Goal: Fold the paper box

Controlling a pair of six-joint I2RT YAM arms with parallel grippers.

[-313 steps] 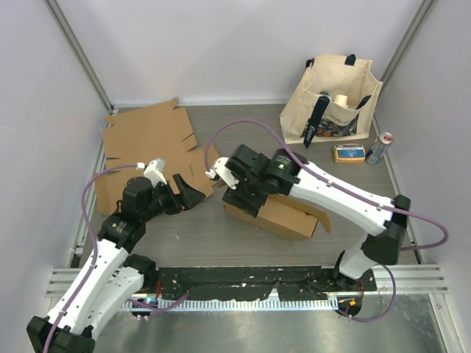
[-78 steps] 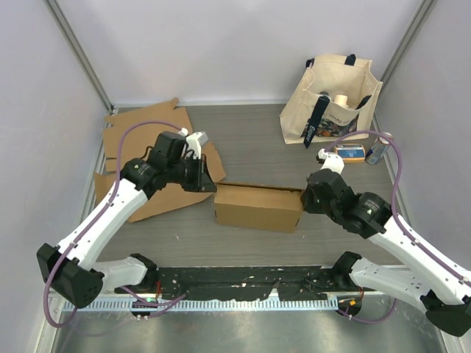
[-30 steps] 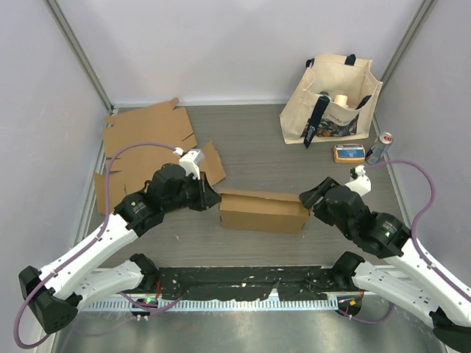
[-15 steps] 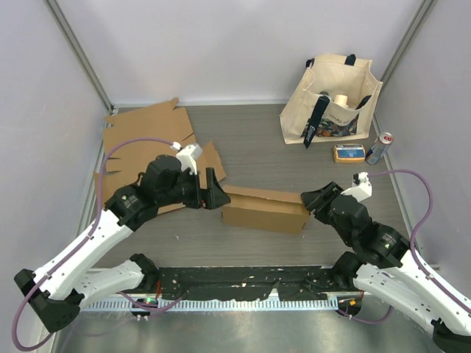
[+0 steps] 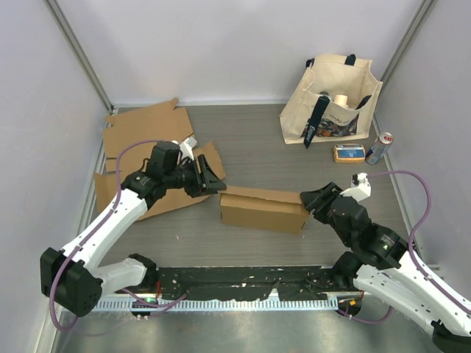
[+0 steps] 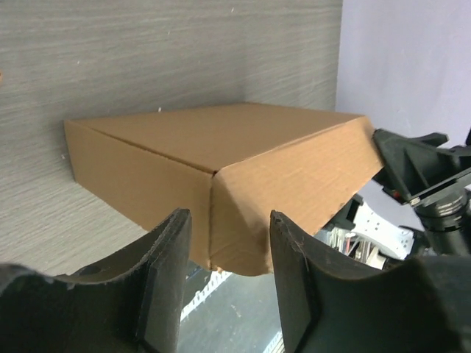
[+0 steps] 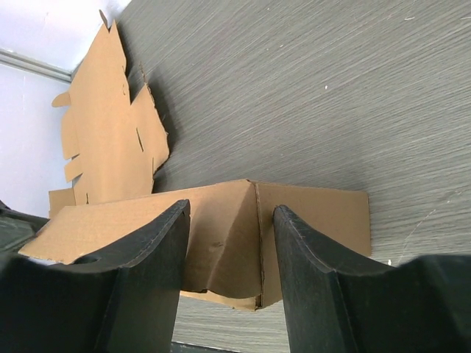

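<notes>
- Left pincer (image 5: 215,182): seen with its fingers apart and nothing between them. It is poised just off the left end of the paper box (image 5: 263,209).
- Right pincer (image 5: 309,201): fingers likewise spread and nothing clamped. It is set close against the right end of the box. Whether the tips touch the card cannot be told.
- The box is found mid-tabletop (image 5: 250,147), lying flat between the two pincers. It is already raised into an oblong, with the top panel not yet fully down and the long walls squared.
- Left end, by the left wrist view: it is closed over, though the lower corner bows out a little and is not pressed flush.
- Right end, by the right wrist view: the end panel is creased and sunk inward at a slant rather than seated square. This end is judged unfinished.
- The task is judged mostly done. What is left is the closing of the top and the tucking and flattening of the ends, chiefly the right one.
- Flat cardboard blanks (image 5: 143,136) are noted beyond the left arm, unfolded.
- No print is seen on the box or the blanks.
- Far right: a cream tote bag (image 5: 331,103) is printed with a dark graphic, its wording too small to be read.
- Beside it are a small orange packet (image 5: 349,153) and a drinks can (image 5: 379,148). Both labels are illegible.
</notes>
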